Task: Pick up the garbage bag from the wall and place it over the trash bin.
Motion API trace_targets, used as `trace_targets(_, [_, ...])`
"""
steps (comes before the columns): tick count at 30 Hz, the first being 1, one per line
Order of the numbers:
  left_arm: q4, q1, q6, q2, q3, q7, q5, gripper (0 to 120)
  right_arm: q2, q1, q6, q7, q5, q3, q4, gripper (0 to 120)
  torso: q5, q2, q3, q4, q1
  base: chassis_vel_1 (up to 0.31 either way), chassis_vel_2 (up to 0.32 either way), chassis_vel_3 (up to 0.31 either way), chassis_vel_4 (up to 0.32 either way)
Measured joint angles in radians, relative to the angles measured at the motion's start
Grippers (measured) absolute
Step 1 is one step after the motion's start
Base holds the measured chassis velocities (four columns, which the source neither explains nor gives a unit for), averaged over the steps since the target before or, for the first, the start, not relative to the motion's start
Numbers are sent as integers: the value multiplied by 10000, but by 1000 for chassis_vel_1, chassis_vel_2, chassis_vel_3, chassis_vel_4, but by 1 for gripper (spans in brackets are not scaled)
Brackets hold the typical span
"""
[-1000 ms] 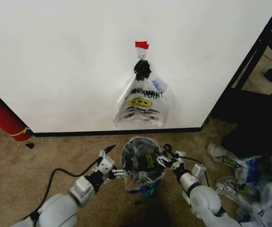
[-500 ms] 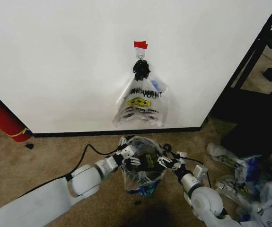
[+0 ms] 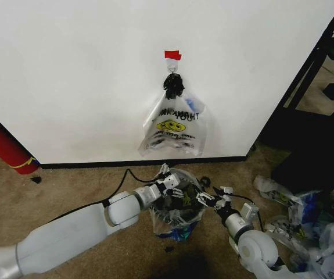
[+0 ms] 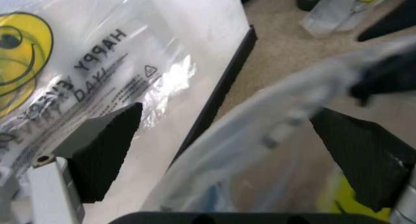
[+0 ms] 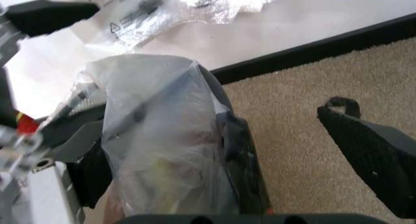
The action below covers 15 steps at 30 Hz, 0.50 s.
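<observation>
Since a second ago, the left arm has swung in from the robot's left side, and the left gripper (image 3: 170, 185) now reaches over the far rim of the trash bin (image 3: 177, 218), between the bin and the wall (image 3: 85, 75). Its fingers are spread wide, and the left wrist view shows a fold of the garbage bag (image 4: 273, 131) running through the gap between them; whether either pad touches the film cannot be told. Beyond that gripper, the black baseboard (image 4: 221, 95) and the smiley-printed bag (image 4: 71, 63) stand close.

On the bin's other side, the right gripper (image 3: 212, 200) sits at the near right rim, its fingers also spread. From the right wrist camera, the garbage bag bulges up over the bin's mouth between those fingers, with the dark rim just beneath.

Above both grippers, the smiley bag hangs from a hook (image 3: 173, 70) under a red tape strip (image 3: 173, 55). Off to the left gripper's outer side a red cylinder (image 3: 3, 145) leans by the wall. More crumpled bags (image 3: 297, 221) lie on the carpet (image 3: 50, 192) past the right gripper.
</observation>
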Motion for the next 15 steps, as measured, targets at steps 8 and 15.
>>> trace_targets(8, [102, -435, 99, -422, 294, -219, -458, 99, -99, -35, -3, -96, -345, -60, 35, 100, 2, 0, 0, 1, 0, 0, 0, 0, 0])
trace_targets(15, [164, -702, 306, -785, 646, -357, -765, 99, -176, -95, 260, -426, -1480, -102, 36, 100, 2, 1, 0, -1, 0, 0, 0, 0, 0])
